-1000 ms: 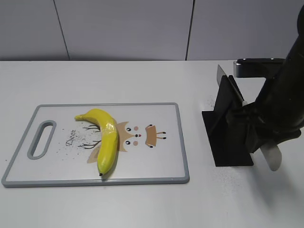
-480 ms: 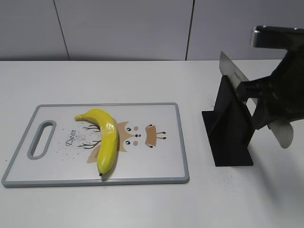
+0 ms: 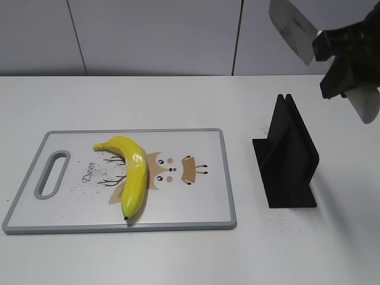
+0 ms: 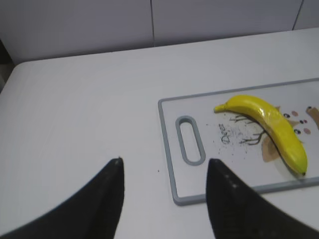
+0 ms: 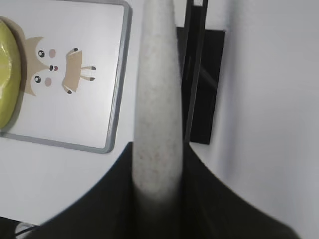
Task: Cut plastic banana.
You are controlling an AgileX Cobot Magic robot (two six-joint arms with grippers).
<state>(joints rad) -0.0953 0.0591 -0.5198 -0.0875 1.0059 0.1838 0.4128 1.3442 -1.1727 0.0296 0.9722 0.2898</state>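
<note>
The plastic banana point(image 3: 132, 172) lies on the left half of the white cutting board point(image 3: 199, 205). It also shows in the left wrist view point(image 4: 271, 124) and at the left edge of the right wrist view point(image 5: 7, 84). My right gripper point(image 3: 344, 59) is shut on a knife, with its blade point(image 3: 291, 27) up at the top right, high above the black knife stand point(image 3: 288, 160). In the right wrist view the pale knife handle point(image 5: 157, 89) sits between the jaws point(image 5: 157, 149). My left gripper point(image 4: 164, 162) is open and empty, left of the board's handle end point(image 4: 192, 139).
The board point(image 5: 94, 119) has a grey rim and a handle slot point(image 3: 52, 173) at its left end. The stand point(image 5: 199, 99) sits on the white table right of the board. A grey wall runs along the back.
My right gripper has risen with the knife, drawing the blade up out of the stand until it is well above it. The banana and board have not moved.
</note>
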